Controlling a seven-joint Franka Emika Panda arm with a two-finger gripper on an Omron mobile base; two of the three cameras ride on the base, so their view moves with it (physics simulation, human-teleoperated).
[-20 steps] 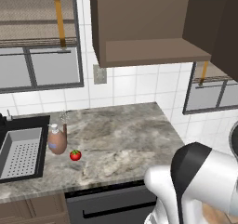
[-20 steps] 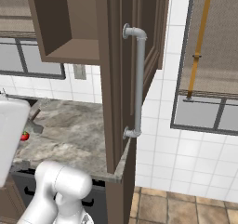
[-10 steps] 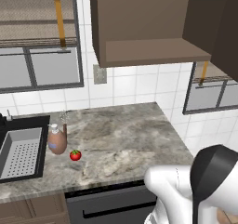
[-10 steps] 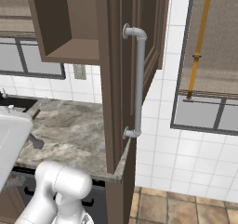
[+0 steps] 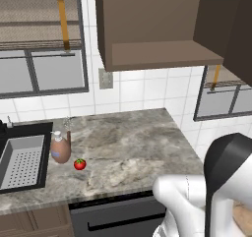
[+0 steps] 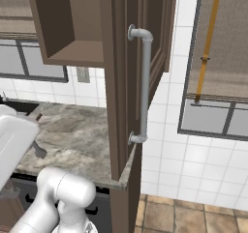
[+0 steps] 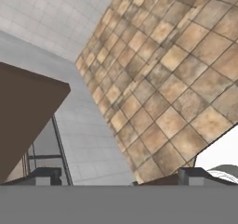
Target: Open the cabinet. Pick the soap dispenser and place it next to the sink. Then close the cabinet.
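Beside the sink [image 5: 22, 161], on the marble tabletop [image 5: 128, 150], the soap dispenser [image 5: 59, 148] already stands upright, with a tomato [image 5: 79, 164] just to its right. Over the last second nothing on the tabletop has shifted; only the arm has swung, its big joint climbing at the right of the left base view. The fingers [image 7: 118, 177] are spread wide and empty, looking down at the tiled floor [image 7: 181, 79]. The cabinet [image 5: 162, 27] is still open, its door [image 6: 131, 77] and handle [image 6: 144, 84] swung out, so closing it appears to be what remains.
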